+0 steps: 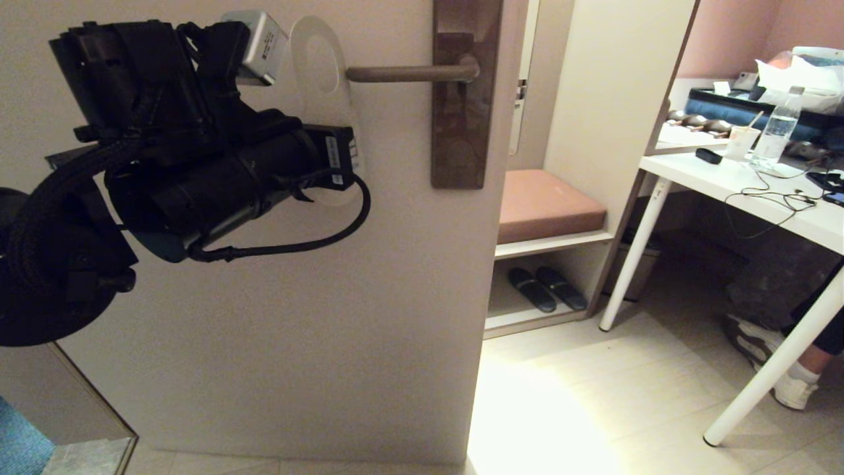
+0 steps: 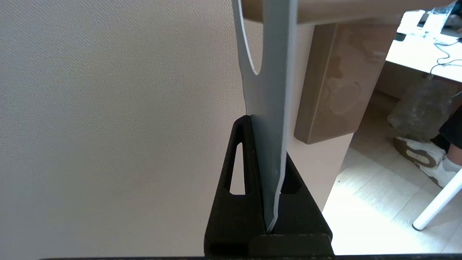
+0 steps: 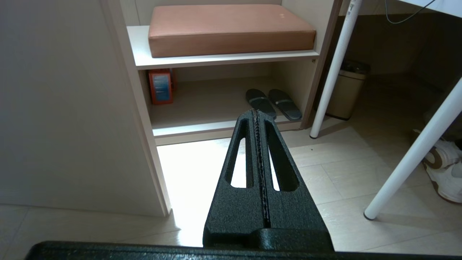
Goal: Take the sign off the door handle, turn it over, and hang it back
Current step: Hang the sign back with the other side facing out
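The sign (image 1: 316, 25) shows its white side and stands upright against the door, its oval hole level with the free tip of the door handle (image 1: 409, 73). I cannot tell whether the tip is inside the hole. The handle's brown backplate (image 1: 465, 119) is to the right. My left gripper (image 2: 267, 137) is shut on the sign's lower part (image 2: 274, 90); in the head view the arm hides its fingers. The lever (image 2: 343, 11) crosses behind the sign in the left wrist view. My right gripper (image 3: 257, 113) is shut and empty, low down, pointing level ahead.
The pale door (image 1: 297, 316) fills the left. Right of it is a shelf unit with a brown cushion (image 1: 547, 204) and slippers (image 1: 547, 288). A white table (image 1: 778, 211) with clutter, its legs and a person's shoe (image 1: 794, 390) are at far right.
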